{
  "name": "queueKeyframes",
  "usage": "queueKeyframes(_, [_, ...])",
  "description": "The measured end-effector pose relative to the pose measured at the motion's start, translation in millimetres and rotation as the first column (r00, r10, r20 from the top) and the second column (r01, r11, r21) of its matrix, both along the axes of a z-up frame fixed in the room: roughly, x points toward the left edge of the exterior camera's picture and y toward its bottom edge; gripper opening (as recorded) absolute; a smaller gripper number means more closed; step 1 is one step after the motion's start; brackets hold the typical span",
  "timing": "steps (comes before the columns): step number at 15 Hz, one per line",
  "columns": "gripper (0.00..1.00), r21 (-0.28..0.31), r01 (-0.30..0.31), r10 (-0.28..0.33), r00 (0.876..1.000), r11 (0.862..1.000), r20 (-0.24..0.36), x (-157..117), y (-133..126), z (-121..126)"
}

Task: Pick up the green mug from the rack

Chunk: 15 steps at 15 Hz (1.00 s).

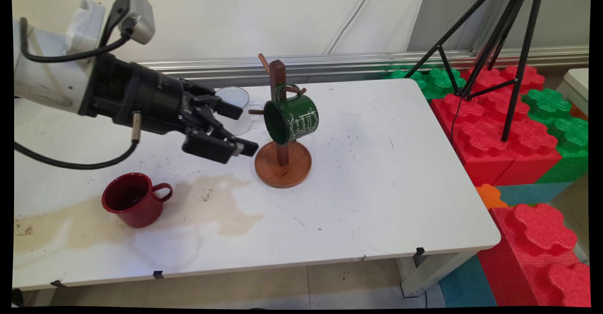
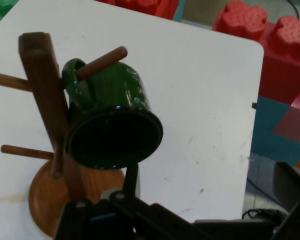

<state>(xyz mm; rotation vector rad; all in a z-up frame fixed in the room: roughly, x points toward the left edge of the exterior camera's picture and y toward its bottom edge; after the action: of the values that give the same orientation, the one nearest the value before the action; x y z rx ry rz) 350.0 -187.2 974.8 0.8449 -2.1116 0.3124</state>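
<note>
A red mug (image 1: 133,201) stands upright on the white desk (image 1: 377,187) at the near left, its handle pointing right, beside the arm's tan shadow (image 1: 212,201). Above and to its right the gripper (image 1: 238,128) reaches in from the left, slanting down over the desk. Its jaws are spread apart and hold nothing; one finger is higher and farther back, the other lower and nearer. Behind the upper finger a clear glass mug (image 1: 238,109) stands near the desk's far edge. Just right of the fingertips is a wooden mug tree (image 1: 282,156) on a round base. A green mug (image 1: 292,118) with white lettering hangs by its handle from an upper peg, tilted, its mouth turned toward the jaws. The mug is near the fingertips but apart from them. In the hand view the green mug (image 2: 112,122) hangs just above the linkage, mouth facing the camera. Off the desk's right side are red and green foam blocks (image 1: 499,130) and a black tripod (image 1: 499,36)
</note>
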Motion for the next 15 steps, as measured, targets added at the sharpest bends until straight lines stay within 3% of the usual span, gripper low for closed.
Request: queueKeyframes(15, [1.0,0.039,-0.153,0.155,0.986,0.987,-0.065,-30.8,-17.3,-29.3])
